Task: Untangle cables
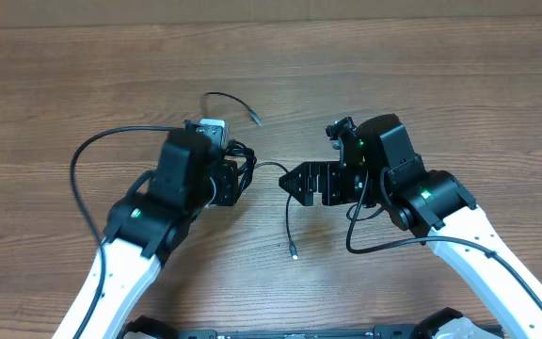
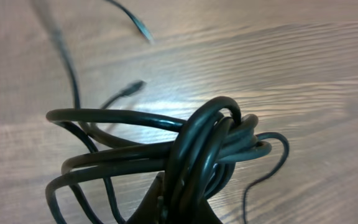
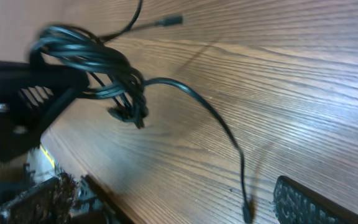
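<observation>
**Entry: cable bundle**
- Description: thin black cords wound in overlapping loops. One tight wrap crosses the rest.
- Location: about mid-worktop, a little toward the left edge.

**Attached parts**
- Loose strand: leaves the bundle on its right side and runs toward the near edge, ending in a small plug.
- Second strand: arcs toward the far edge.

**Left gripper**
- State: clamped fully onto the bundle, pinching where several loops cross. The bundle is lifted off the wood.

**Right gripper**
- State: jaws as wide apart as they go, holding nothing.
- Location: just beside the bundle, near where the loose strand exits.

**Step in hand (judged)**
- The left side anchors the bundle while the right takes a free strand.

**Handling notes**
- The right jaws should take the loose strand alone, close to its exit and clear of the loops.
- The draw should go slowly toward the right edge, along the strand's own path, so the tight wrap does not cinch.
- The left pinch needs to be firm, or the whole bundle will probably slide along.
- The thicker arm wire is not part of the item.
</observation>
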Controlling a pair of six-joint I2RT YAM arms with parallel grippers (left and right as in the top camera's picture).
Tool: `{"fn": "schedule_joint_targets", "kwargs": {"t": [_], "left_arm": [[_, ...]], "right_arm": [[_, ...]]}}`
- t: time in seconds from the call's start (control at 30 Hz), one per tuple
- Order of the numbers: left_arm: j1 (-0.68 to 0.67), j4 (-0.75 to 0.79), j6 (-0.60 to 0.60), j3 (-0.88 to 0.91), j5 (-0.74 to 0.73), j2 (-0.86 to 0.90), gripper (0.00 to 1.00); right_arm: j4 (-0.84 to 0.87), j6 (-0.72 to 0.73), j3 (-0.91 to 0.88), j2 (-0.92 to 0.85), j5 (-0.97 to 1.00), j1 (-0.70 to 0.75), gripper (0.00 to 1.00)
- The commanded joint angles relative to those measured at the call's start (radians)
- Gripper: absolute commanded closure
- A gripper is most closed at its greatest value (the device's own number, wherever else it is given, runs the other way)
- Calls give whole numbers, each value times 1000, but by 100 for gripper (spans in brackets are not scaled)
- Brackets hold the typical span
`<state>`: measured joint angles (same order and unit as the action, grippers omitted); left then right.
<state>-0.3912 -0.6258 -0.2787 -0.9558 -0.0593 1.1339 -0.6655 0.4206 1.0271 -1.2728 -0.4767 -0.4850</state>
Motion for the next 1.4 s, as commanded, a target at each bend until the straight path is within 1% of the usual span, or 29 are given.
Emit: {"fn": "schedule_joint_targets", "kwargs": {"t": [0.0,0.1,0.13,0.2,0.27,0.37,0.4,0.43,0.47,0.5,0.53,0.6,0.63,0.7,0.77,0.8,0.9,0.97,1.03,1.1,1.17,1.3,1.37], "left_arm": [[-2,26,124,-27,-39,-94,96],[-2,79,117,-27,-55,-160,96],[-2,95,91,-27,-56,-177,96],[-1,140,-83,-27,-58,-199,96],[-1,173,-187,-27,-103,-200,96],[-1,227,-273,-27,-224,-200,96],[-1,238,-307,-27,-253,-200,96],[-1,247,-337,-27,-286,-200,96],[-1,254,-358,-27,-314,-200,96],[-1,267,-375,-27,-362,-200,96],[-1,280,-388,-27,-408,-200,96],[-1,290,-399,-27,-466,-200,96],[-1,290,-399,-27,-493,-200,95],[-1,290,-402,-27,-500,-200,96],[-1,291,-403,-27,-510,-200,96],[-1,294,-416,-27,-512,-201,96],[-1,294,-449,-27,-522,-201,96],[-1,311,-470,-27,-558,-201,96],[-1,360,-493,-27,-629,-200,96],[-1,404,-501,-27,-681,-200,96],[-1,405,-515,-27,-710,-200,96],[-1,405,-523,-27,-719,-200,96],[-1,401,-523,-27,-698,-200,96]], "right_arm": [[9,-116,6,69,-110,4,0],[8,-193,6,110,-198,4,0],[8,-194,6,118,-207,4,1],[1,-193,6,145,-207,3,0],[-6,-193,6,145,-207,3,0],[10,-198,6,145,-253,3,2],[23,-234,6,145,-301,3,3],[48,-275,6,145,-375,3,5],[64,-285,6,145,-400,3,7],[85,-296,6,145,-416,3,15],[105,-296,6,145,-415,3,18],[137,-300,6,145,-415,4,19],[161,-299,6,145,-415,4,25],[181,-299,6,145,-415,4,32],[181,-299,6,145,-415,4,32],[181,-299,6,145,-410,4,28],[190,-299,6,145,-400,4,27],[194,-298,6,145,-397,4,26],[192,-294,6,145,-328,4,22],[195,-294,6,145,-315,4,20],[197,-292,6,145,-300,4,20],[197,-291,6,145,-291,4,19],[201,-289,6,145,-320,1,20]]}}
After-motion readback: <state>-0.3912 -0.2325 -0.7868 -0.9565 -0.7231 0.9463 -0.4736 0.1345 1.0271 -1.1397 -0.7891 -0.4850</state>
